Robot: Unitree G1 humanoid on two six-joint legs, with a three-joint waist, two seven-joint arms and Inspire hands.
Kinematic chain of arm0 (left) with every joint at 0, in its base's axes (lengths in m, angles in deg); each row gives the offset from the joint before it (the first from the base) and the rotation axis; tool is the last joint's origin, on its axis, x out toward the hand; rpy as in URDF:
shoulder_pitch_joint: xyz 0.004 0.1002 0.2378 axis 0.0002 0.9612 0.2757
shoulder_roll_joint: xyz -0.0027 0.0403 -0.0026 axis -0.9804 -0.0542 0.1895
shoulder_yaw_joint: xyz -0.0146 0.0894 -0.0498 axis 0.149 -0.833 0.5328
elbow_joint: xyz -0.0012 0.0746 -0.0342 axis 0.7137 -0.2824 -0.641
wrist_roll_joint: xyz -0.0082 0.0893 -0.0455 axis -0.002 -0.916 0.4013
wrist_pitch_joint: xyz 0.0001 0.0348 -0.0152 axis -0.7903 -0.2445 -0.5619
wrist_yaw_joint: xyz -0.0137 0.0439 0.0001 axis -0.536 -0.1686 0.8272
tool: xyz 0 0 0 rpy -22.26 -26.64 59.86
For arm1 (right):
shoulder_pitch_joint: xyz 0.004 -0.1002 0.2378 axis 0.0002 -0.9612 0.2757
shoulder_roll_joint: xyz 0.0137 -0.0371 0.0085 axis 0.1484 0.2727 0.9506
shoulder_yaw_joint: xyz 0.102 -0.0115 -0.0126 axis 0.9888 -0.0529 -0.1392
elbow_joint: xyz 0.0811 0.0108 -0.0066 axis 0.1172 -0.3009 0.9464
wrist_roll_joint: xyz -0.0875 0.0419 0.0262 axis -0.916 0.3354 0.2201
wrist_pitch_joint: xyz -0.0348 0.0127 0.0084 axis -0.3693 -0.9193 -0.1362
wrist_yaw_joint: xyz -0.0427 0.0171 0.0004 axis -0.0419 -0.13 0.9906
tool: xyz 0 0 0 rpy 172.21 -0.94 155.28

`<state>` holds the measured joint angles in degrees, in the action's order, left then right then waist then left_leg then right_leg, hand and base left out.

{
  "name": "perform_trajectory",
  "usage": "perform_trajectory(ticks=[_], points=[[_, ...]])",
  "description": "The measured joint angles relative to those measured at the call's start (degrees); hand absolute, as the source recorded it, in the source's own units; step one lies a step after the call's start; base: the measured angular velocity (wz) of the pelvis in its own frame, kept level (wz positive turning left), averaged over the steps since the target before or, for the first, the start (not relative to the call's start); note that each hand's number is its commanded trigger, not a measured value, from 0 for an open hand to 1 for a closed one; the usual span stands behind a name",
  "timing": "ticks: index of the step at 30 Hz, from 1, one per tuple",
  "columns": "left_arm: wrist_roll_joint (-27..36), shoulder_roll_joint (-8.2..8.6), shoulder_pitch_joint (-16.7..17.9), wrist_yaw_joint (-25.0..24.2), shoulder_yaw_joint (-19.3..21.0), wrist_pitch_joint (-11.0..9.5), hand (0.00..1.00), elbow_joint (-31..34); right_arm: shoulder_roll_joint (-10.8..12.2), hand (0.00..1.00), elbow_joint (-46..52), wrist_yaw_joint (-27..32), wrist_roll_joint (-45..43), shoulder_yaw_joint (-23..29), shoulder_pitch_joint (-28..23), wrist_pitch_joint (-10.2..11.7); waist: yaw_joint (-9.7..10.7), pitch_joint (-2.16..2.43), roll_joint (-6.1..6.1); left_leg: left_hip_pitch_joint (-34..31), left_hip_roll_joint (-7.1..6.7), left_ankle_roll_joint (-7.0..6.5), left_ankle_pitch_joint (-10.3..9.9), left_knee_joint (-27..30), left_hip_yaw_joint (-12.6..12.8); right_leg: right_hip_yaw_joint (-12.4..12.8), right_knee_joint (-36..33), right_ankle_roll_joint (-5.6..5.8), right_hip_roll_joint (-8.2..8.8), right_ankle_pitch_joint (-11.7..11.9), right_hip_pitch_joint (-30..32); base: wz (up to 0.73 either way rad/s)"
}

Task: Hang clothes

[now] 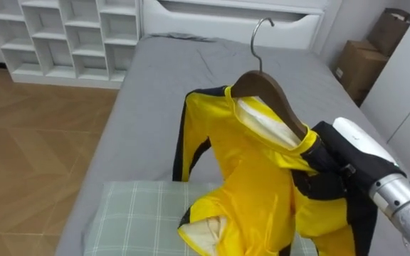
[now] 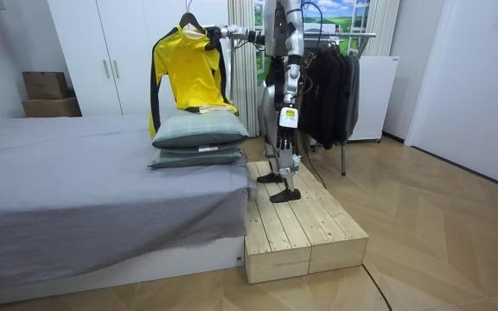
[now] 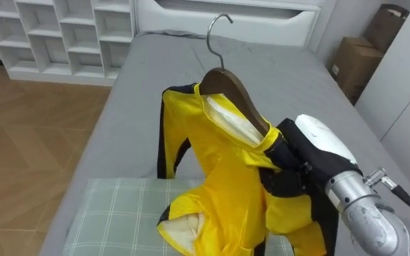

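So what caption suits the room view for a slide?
On a wooden platform by the bed, the robot holds up a yellow shirt on a hanger over stacked pillows.

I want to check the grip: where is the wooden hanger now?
The wooden hanger sits in the collar of the yellow jacket, held up at one shoulder by the right hand, above the green pillow on the bed.

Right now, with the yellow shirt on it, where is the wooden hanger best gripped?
Probably the bare wood of the hanger below its metal hook, from above on the left: the yellow shirt wraps both ends and the right hand is at the right one.
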<state>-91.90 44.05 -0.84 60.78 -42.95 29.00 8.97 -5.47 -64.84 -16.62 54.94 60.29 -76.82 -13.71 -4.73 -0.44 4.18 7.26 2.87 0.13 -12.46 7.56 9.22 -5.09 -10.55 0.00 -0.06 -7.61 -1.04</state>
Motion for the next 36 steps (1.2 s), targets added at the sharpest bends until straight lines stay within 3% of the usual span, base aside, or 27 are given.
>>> perform_trajectory(ticks=[5, 9, 16, 20, 25, 27, 28, 29, 31, 33, 36], points=[[-0.1, 0.73, -1.0, -1.5, -2.3, 0.1, 0.0, 0.0, 0.5, 1.0, 0.0, 0.0, 0.5, 0.0, -1.8, 0.1, 0.5, 0.1, 0.14, -0.1, 0.02, 0.0, 0.0, 0.0, -0.1, -0.2, 0.0, 0.0, 0.04, 0.0, 0.0, 0.01], [-1.9, 0.85, -1.4, -3.5, -3.6, 0.3, 0.0, 0.2, 2.3, 1.0, 2.4, 0.0, 1.7, 0.1, -4.5, 0.1, 1.7, 0.17, 0.18, -0.2, 0.01, 0.0, 0.0, 0.1, -0.1, -0.2, 0.0, 0.0, 0.07, 0.0, 0.1, -0.01], [-2.3, 0.99, -2.5, -4.5, -5.5, 0.3, 0.0, 0.3, 2.4, 1.0, 2.8, -0.8, 3.0, 0.1, -7.4, 0.0, 2.9, 0.37, 0.22, 0.2, -0.06, 0.0, 0.0, 0.1, 0.7, 0.5, -0.1, 0.0, 0.09, 0.0, 0.0, -0.06], [-3.5, 0.95, -2.2, -5.4, -6.5, 0.6, 0.0, 0.1, 2.4, 1.0, 3.5, -1.3, 3.2, 0.3, -7.6, -0.8, 4.5, 0.46, 0.13, 0.1, -0.06, -0.01, 0.0, 0.1, 2.3, 1.9, -0.8, -0.02, -0.07, 0.0, 1.1, -0.21], [-6.4, 0.59, -2.1, -6.3, -6.6, 0.7, 0.0, -1.1, 2.3, 1.0, 5.7, -1.3, 4.5, 1.7, -8.2, -0.7, 5.2, 0.47, 0.45, 0.4, 0.31, -0.03, -0.5, 0.3, 6.6, 5.2, -2.5, -0.22, -0.78, 0.3, 3.6, -0.43], [-6.3, 0.14, -2.3, -6.5, -6.7, 1.1, 0.0, -1.0, 2.3, 1.0, 5.6, -1.3, 4.9, 1.7, -8.2, -0.7, 5.8, 0.03, 1.01, 1.0, 0.58, 0.01, -0.8, 0.4, 9.3, 7.0, -3.3, -0.3, -1.3, 0.5, 4.4, -0.61], [-6.3, 0.12, -2.0, -6.5, -7.2, 1.1, 0.0, -1.0, 2.3, 1.0, 5.6, -1.3, 5.1, 1.7, -8.4, -0.7, 5.7, -0.26, 0.67, 1.6, 0.9, 0.12, -1.2, 0.5, 11.1, 6.7, -3.3, -0.5, -1.69, 1.0, 5.0, -0.7], [-6.3, 0.13, -1.9, -6.5, -7.6, 1.1, 0.0, -1.0, 2.3, 1.0, 5.6, -1.3, 5.1, 1.6, -8.4, -0.7, 5.5, -0.21, 0.7, 1.9, 1.19, 0.25, -1.6, 0.7, 12.4, 6.1, -3.3, -0.69, -1.94, 1.3, 5.1, -0.98], [-6.3, 0.11, -1.7, -6.6, -7.8, 1.4, 0.0, -1.1, 2.7, 1.0, 5.6, -1.3, 5.2, 1.5, -8.4, -0.7, 5.4, -0.41, 0.4, 2.5, 2.26, 0.53, -2.5, 1.4, 16.2, 2.5, -3.5, -1.49, -1.95, 2.0, 5.9, -1.04], [-6.3, -0.27, -2.4, -7.2, -7.6, 1.5, 0.0, -0.8, 2.7, 1.0, 5.5, -1.3, 4.7, 1.5, -8.3, -0.7, 4.2, -0.48, 0.22, 2.5, 2.89, 1.0, -3.5, 2.0, 21.3, -4.6, -4.2, -3.12, -1.58, 3.1, 7.6, -1.18], [-6.7, -0.5, -3.9, -8.1, -7.9, 1.6, 0.0, -0.8, 2.7, 1.0, 4.9, -1.3, 3.8, 1.5, -8.3, -0.7, 4.6, -0.41, 0.31, 3.0, 3.35, 1.45, -4.7, 2.8, 25.7, -7.8, -4.2, -4.27, -1.99, 3.7, 8.7, -0.85]])
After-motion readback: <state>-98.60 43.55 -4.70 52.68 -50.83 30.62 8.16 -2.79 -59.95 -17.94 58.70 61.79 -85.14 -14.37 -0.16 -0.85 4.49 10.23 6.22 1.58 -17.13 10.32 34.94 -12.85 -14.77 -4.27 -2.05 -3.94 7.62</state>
